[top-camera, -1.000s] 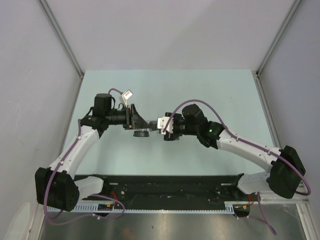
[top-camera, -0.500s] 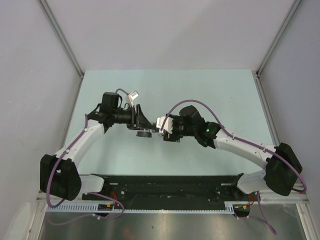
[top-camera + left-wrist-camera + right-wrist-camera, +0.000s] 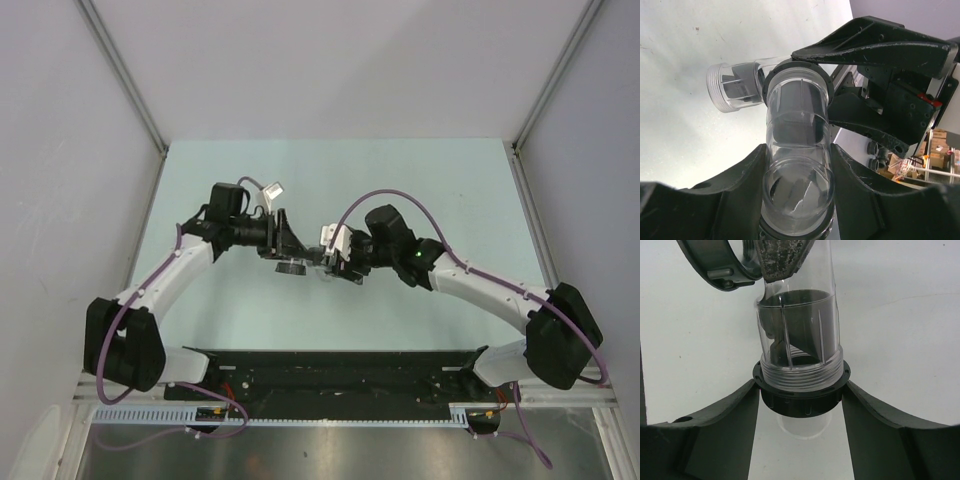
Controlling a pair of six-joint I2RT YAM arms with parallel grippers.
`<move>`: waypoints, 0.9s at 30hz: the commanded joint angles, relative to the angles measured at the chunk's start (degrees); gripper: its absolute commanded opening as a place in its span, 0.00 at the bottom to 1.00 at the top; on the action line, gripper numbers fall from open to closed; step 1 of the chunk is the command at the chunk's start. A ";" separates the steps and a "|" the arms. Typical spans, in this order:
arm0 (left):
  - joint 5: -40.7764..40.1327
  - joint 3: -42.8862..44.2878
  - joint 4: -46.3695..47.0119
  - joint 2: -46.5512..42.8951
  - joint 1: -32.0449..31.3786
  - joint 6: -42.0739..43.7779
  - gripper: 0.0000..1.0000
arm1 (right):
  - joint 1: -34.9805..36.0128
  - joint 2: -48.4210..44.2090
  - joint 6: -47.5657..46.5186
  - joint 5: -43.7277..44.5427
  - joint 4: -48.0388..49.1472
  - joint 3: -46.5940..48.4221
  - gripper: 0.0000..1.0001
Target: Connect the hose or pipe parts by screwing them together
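Observation:
The pipe parts are joined in mid-air between both grippers, above the table's middle (image 3: 311, 259). In the left wrist view a clear pipe (image 3: 797, 125) runs up from my left gripper (image 3: 797, 152), which is shut on its smooth end. A black ring (image 3: 774, 80) circles it higher up, and a threaded side branch (image 3: 732, 87) sticks out left. In the right wrist view my right gripper (image 3: 801, 387) is shut on a black nut (image 3: 800, 400) that sits against the threaded clear pipe (image 3: 800, 330). A left fingertip (image 3: 782, 255) covers that pipe's top.
The pale green table (image 3: 420, 190) lies below, with grey walls on three sides. A black rail (image 3: 330, 375) runs along the near edge. A dark ring (image 3: 291, 267) hangs under the left gripper (image 3: 294, 250). Purple cables loop over both arms.
The left arm has moved a little right and down, and the right gripper has shifted slightly. The two grippers stand about as close together as before. Both grips are unchanged.

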 commanded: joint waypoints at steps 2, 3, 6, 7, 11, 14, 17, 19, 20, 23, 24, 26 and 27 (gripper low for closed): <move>1.13 1.97 2.45 1.49 -2.67 4.17 0.00 | 0.45 -0.39 2.14 -12.73 9.46 2.50 0.04; 0.69 2.06 2.36 2.01 -2.93 4.61 0.01 | 0.45 -0.30 2.14 -13.35 9.37 2.59 0.04; 0.69 2.32 2.45 3.24 -3.63 5.75 0.00 | 0.54 0.23 1.97 -15.11 7.09 2.59 0.03; 0.69 2.33 2.36 3.51 -3.98 6.45 0.00 | 0.54 0.32 1.88 -15.37 6.82 2.59 0.03; -0.71 2.33 2.36 4.04 -4.78 9.79 0.00 | 0.45 0.32 1.88 -17.04 6.47 2.59 0.02; -1.33 2.50 2.45 3.51 -5.92 14.45 0.00 | 0.62 0.14 2.40 -18.53 6.55 2.59 0.02; 1.37 3.29 2.36 4.74 -6.01 14.89 0.00 | 0.71 0.50 2.41 -18.89 6.12 2.59 0.01; 3.58 3.56 2.45 5.80 -6.18 16.03 0.00 | 0.71 0.58 2.49 -19.50 5.94 2.59 0.01; 4.11 3.38 2.45 5.89 -6.27 16.65 0.00 | 0.63 0.58 2.75 -20.03 6.11 2.59 0.01; 2.97 2.94 2.62 5.71 -6.36 18.49 0.00 | 0.54 0.50 3.81 -20.91 6.82 2.59 0.01; 3.23 2.85 2.62 5.62 -6.45 19.80 0.00 | 0.28 0.32 4.51 -21.26 6.90 2.59 0.00; 3.06 2.59 2.89 5.62 -6.62 20.43 0.01 | 0.19 0.32 4.86 -22.05 6.99 2.59 0.00; 2.97 2.42 2.97 5.62 -6.97 21.04 0.00 | 0.19 0.49 5.30 -22.49 7.08 2.59 0.00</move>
